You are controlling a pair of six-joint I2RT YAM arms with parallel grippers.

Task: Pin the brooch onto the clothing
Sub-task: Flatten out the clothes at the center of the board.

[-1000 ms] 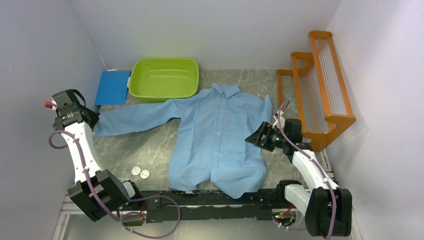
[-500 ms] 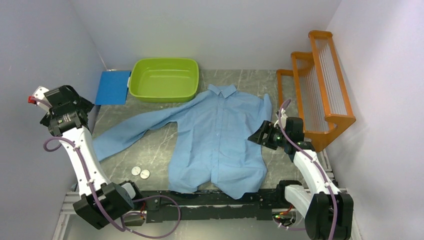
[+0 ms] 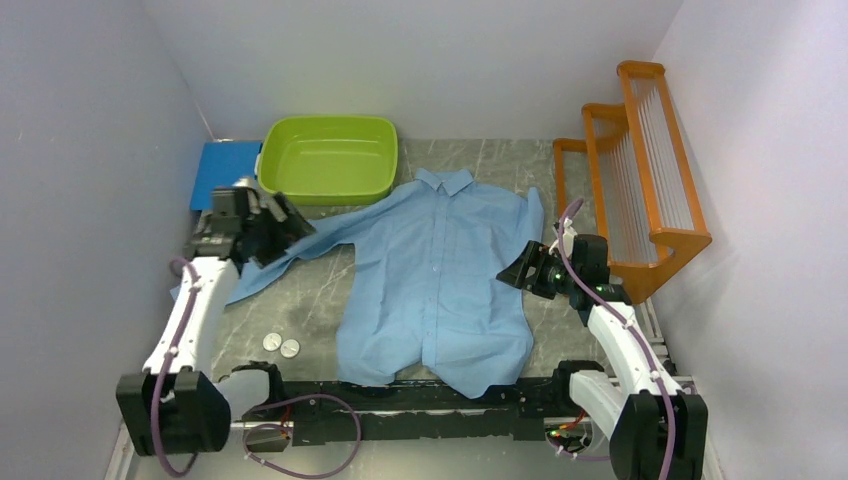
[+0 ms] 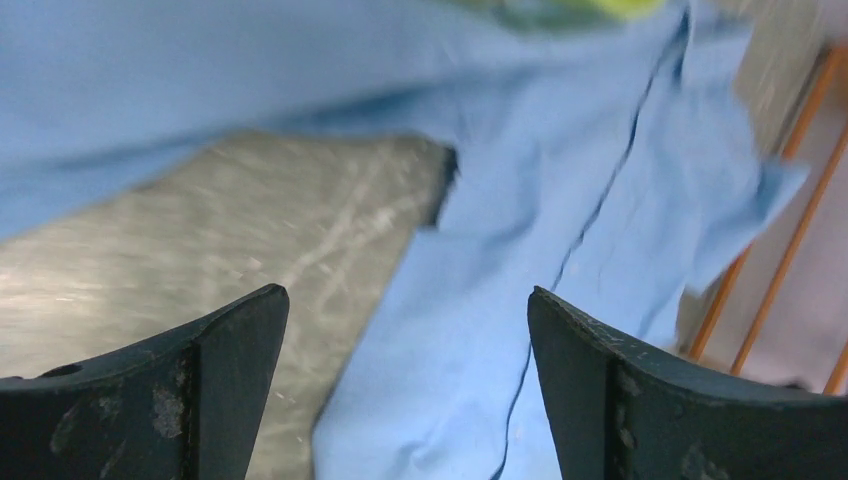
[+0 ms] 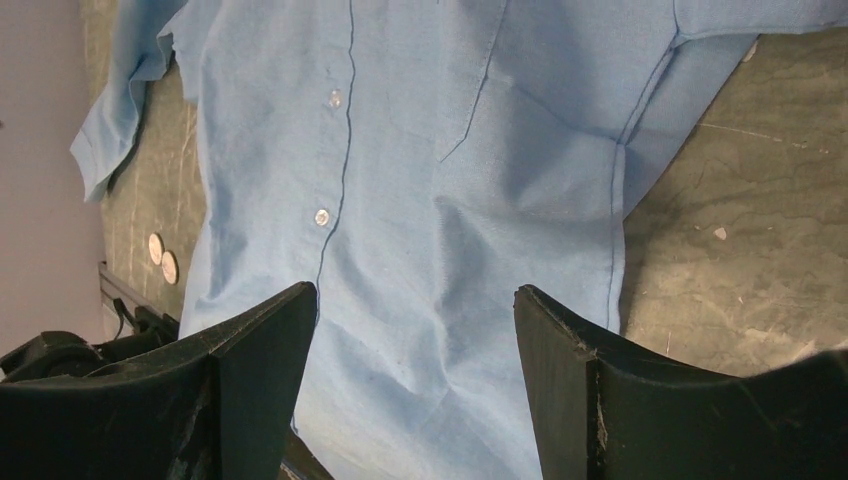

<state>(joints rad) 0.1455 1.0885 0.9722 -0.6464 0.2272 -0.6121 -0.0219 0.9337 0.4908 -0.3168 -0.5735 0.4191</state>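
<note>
The light blue shirt (image 3: 435, 280) is lying flat and face up in the middle of the counter (image 3: 320, 300), with its buttons closed. Its collar is pointing to the far wall and its hem is reaching the near edge. One sleeve is stretching out to the left, passing just in front of the green tub (image 3: 328, 158). The other sleeve is lying folded along the right side of the shirt body.

The left end effector (image 3: 295, 228) is hanging over the stretched sleeve, near the tub. Its two fingers (image 4: 200, 390) are standing wide apart and nothing is sitting between them. The wrist view is blurred, but it is not touching the cloth.

The right end effector (image 3: 507, 274) is hanging at the right side of the shirt, pointing to the shirt body. Its fingers (image 5: 250, 370) are also spread apart and holding nothing.

Two small round discs (image 3: 281, 346) are lying side by side on the bare counter, near the front edge and just left of the shirt hem. They are well apart from both end effectors.

A flat blue board (image 3: 222, 172) is lying beside the tub on its left. An orange rack (image 3: 640, 170) is standing along the right wall.
</note>
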